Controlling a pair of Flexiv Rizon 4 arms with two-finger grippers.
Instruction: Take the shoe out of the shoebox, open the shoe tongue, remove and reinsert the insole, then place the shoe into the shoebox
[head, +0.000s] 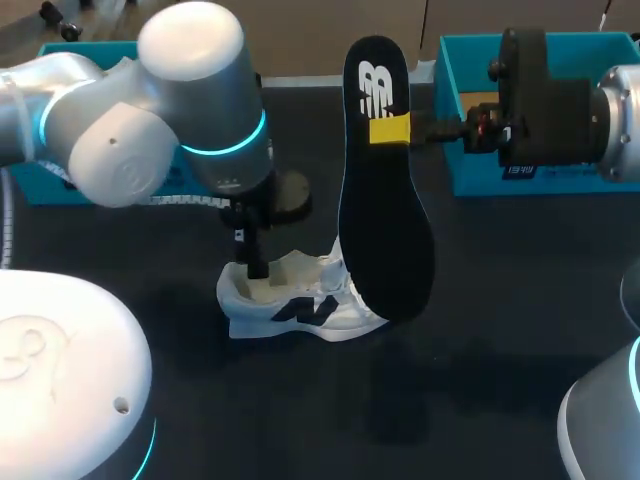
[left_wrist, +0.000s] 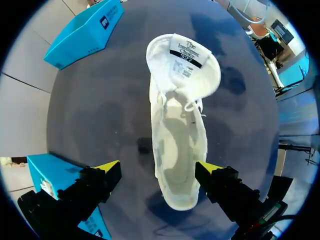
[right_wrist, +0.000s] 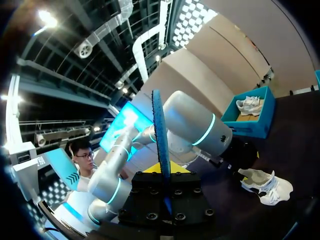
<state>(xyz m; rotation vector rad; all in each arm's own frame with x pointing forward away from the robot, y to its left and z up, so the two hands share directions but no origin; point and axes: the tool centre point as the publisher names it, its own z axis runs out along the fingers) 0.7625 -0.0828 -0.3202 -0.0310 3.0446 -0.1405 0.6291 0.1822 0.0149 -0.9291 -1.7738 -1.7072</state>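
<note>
A white shoe (head: 300, 305) lies on the black table, its tongue (left_wrist: 183, 55) folded open and its inside bare. My left gripper (head: 256, 262) hangs open over the heel end; in the left wrist view the shoe (left_wrist: 177, 145) lies between the two yellow fingertips (left_wrist: 107, 167), one tip close against its side. A black insole (head: 385, 200) stands upright in the air above and right of the shoe. My right gripper (head: 392, 130) is shut on its upper part. In the right wrist view the insole (right_wrist: 160, 130) shows edge-on between the fingers of that gripper (right_wrist: 162, 172).
An open blue shoebox (head: 470, 120) stands at the back right behind the right wrist. Another blue box (head: 60, 175) sits at the back left, partly behind my left arm; the one seen past the left arm (right_wrist: 257, 125) holds a second white shoe.
</note>
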